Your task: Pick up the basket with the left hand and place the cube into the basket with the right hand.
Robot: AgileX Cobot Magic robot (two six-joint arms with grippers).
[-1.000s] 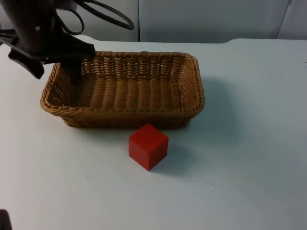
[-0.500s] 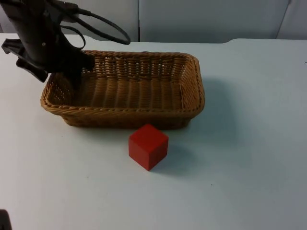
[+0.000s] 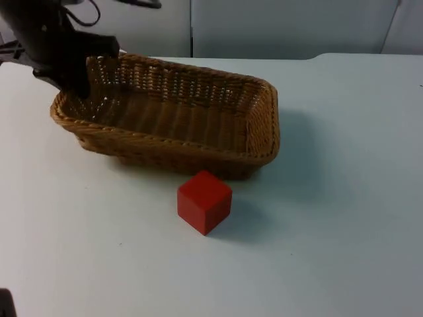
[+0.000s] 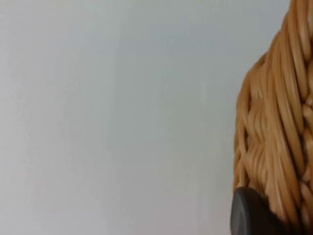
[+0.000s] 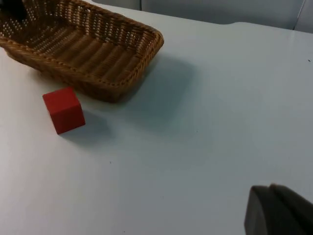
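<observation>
Cube: a red cube (image 3: pixel 204 201) is seen on the white table (image 3: pixel 344 198), nearest the camera in the top view; it is set just in front of the basket's front wall, close beside it, though whether the two touch cannot be told; it is also caught in the right wrist view (image 5: pixel 63 109), apart from any gripper.
Basket: a woven wicker basket (image 3: pixel 172 125) is found behind the cube; it is tilted, its left end raised off the table and its right end low; nothing is seen inside it; its weave is shown up close in the left wrist view (image 4: pixel 279 137).
Left gripper: the left gripper (image 3: pixel 79 82) is placed at the basket's far left corner; its fingers are pinched on the rim there, one black fingertip (image 4: pixel 252 215) being pressed against the wicker.
Right gripper: the right arm is held waiting, well apart from cube and basket; whether its claw is spread or pressed together cannot be told.
Backdrop: a grey partition wall (image 3: pixel 284 26) is seen beyond the table's far edge.
</observation>
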